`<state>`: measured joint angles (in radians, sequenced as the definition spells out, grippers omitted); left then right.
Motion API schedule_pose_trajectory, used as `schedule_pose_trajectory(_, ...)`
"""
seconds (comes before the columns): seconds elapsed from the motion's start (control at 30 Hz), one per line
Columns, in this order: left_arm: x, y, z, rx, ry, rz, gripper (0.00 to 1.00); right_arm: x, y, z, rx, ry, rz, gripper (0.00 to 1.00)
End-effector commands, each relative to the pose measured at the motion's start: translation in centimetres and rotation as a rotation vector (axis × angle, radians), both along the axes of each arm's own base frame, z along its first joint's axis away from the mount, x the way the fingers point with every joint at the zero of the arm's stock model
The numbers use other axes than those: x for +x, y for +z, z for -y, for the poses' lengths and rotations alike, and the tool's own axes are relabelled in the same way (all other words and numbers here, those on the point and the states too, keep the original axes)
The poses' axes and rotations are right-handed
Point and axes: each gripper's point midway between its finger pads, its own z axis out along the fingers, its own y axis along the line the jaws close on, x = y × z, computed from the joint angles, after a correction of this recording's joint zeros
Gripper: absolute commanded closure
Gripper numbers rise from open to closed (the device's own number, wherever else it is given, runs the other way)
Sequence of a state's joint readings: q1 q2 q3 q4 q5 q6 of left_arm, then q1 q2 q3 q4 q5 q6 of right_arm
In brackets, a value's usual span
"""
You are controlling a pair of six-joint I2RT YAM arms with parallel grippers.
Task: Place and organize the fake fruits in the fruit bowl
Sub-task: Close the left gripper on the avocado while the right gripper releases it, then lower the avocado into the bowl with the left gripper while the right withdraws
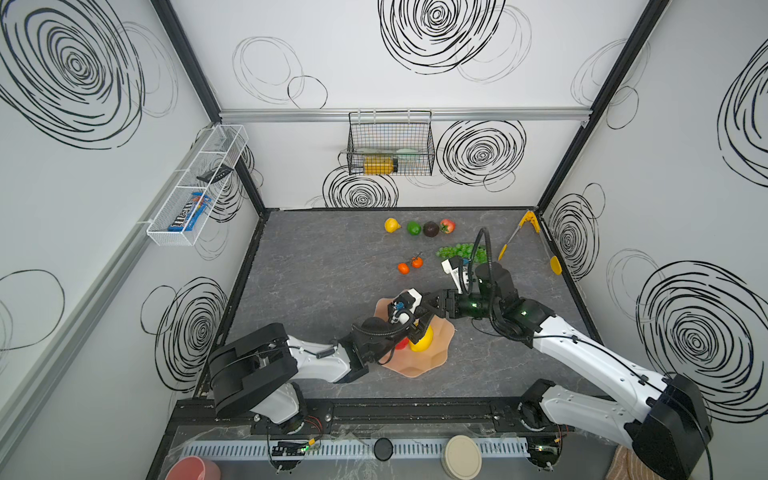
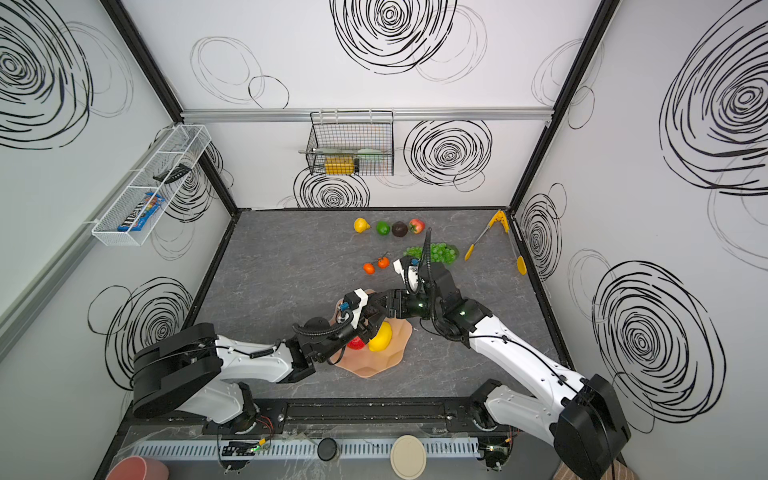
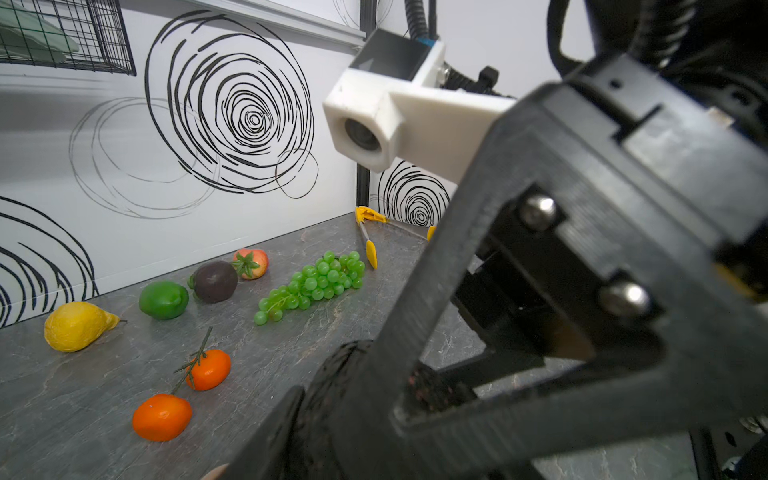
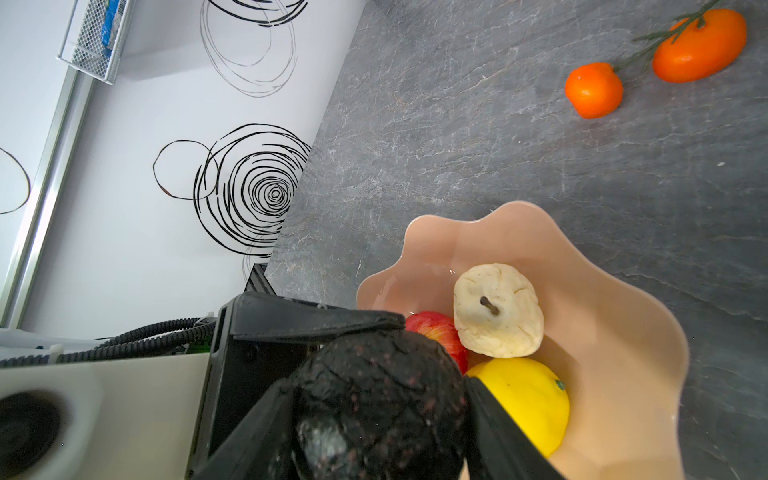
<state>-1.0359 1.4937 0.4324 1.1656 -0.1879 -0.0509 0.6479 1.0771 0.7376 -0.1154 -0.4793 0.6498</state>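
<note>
On the table outside the bowl lie seven fruits: one yellow lemon (image 1: 392,225), one green lime (image 1: 414,227), one dark avocado (image 1: 431,229), one red-and-yellow apple (image 1: 447,226), one bunch of green grapes (image 3: 311,284), and two small oranges (image 1: 403,268) (image 1: 417,262) joined by a green twig.

One scalloped peach-pink fruit bowl (image 4: 615,332) stands on the table, and three fruits rest in it: one pale pear (image 4: 498,311), one red apple (image 4: 436,330) and one large yellow lemon (image 4: 528,399).

A second dark avocado (image 4: 378,399) sits between black gripper fingers above the bowl, making eleven fruits in all.

One pair of yellow-tipped tongs (image 1: 517,239) lies near the far right corner.
</note>
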Motion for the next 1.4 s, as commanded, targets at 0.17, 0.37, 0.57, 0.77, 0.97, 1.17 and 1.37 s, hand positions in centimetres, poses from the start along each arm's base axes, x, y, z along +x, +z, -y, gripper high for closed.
schedule_pose_trajectory(0.17,-0.3,2.2,-0.2,-0.051,-0.003,0.026,0.43,0.8,1.6,0.2,-0.003,-0.026,0.076,0.24)
schedule_pose_trajectory(0.37,-0.1,0.9,-1.5,0.05,0.045,-0.084,0.42,2.6,2.6,3.2,-0.052,-0.124,0.198,0.07)
schedule_pose_trajectory(0.57,-0.4,-1.0,-4.5,0.171,0.139,-0.267,0.43,4.3,3.4,7.8,-0.059,-0.27,0.32,0.02)
schedule_pose_trajectory(0.77,-0.4,-2.7,-7.2,0.292,0.21,-0.459,0.42,4.8,0.0,9.2,-0.086,-0.314,0.288,0.01)
schedule_pose_trajectory(0.97,-0.5,-3.3,-8.5,0.408,0.215,-0.573,0.43,4.3,-2.7,9.2,-0.097,-0.307,0.239,0.01)
schedule_pose_trajectory(1.17,-2.6,-4.1,-9.1,0.497,0.163,-0.662,0.44,3.8,-4.2,9.8,-0.125,-0.31,0.231,0.01)
schedule_pose_trajectory(1.37,-6.3,-5.6,-8.8,0.596,0.092,-0.724,0.44,3.7,-4.9,9.9,-0.137,-0.313,0.231,0.01)
